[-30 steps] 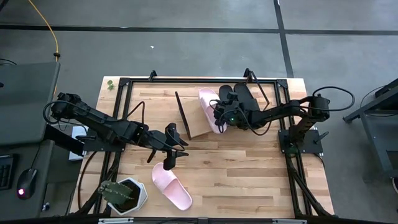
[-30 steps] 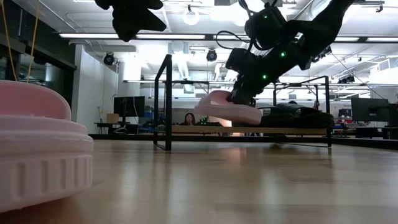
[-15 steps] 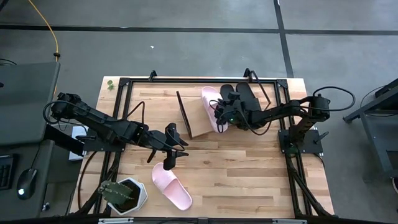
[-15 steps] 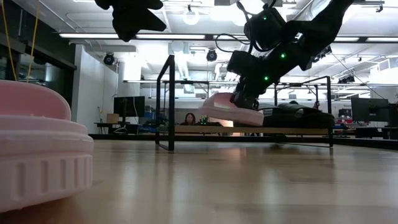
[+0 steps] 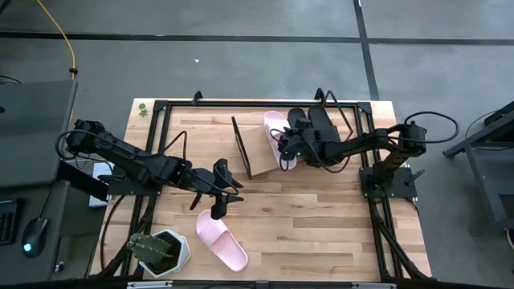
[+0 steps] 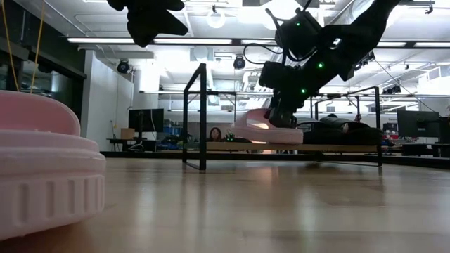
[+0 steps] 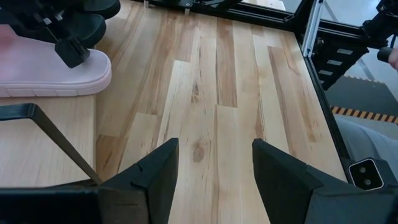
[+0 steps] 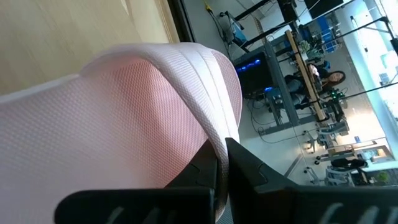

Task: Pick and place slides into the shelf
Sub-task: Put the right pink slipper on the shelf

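Note:
My right gripper [image 5: 286, 151] is shut on a pale pink slide [image 5: 274, 133] over the slanted light-wood shelf [image 5: 259, 151]. In the low view this slide [image 6: 268, 131] sits low at the shelf board [image 6: 225, 146]. Black slides [image 5: 319, 123] lie on the shelf's right part. The second pink slide [image 5: 222, 241] lies sole-down on the table near its near edge and fills the low view's left [image 6: 42, 169]. My left gripper [image 5: 222, 189] hovers open above the table left of the shelf, with bare tabletop between its fingers [image 7: 211, 168]. My right gripper pinches the pink slide's wide strap at its edge [image 8: 211, 134] between its two fingers [image 8: 205, 171]. It reaches down on it from above, slanting in from the table's right [image 6: 281, 105]. The slide lies about level, its sole [image 6: 274, 140] at the shelf board.
A white pot with a green plant [image 5: 161, 250] stands at the table's near left corner. A black frame [image 5: 161, 108] runs round the tabletop. Bare wood lies between shelf and near edge [image 5: 321, 217]. A person shows in the room behind [image 6: 213, 133].
My right gripper has carried the pink slide a little toward the table's far right and down, from tilted above the board to about level at it. The shelf's left end has shifted slightly to the right. My left arm has kept still.

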Controlling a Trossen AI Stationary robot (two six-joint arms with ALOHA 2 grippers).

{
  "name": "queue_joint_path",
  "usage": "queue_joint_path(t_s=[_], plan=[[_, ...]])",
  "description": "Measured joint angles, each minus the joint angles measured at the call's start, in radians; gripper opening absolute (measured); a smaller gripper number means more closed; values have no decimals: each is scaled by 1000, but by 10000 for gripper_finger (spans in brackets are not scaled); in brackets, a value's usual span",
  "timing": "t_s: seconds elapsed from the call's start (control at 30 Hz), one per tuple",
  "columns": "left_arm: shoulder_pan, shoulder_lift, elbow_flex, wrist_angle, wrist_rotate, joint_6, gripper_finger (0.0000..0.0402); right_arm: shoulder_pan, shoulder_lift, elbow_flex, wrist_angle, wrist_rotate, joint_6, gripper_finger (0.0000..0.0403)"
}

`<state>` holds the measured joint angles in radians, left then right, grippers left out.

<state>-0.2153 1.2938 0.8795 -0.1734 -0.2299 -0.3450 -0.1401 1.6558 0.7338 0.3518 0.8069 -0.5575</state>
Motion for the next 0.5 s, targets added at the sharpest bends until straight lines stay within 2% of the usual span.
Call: queue_joint_path(t_s=[0.5], plan=[[0, 0, 0, 0, 0, 0, 189, -49, 1, 0, 10, -30, -1, 6]])
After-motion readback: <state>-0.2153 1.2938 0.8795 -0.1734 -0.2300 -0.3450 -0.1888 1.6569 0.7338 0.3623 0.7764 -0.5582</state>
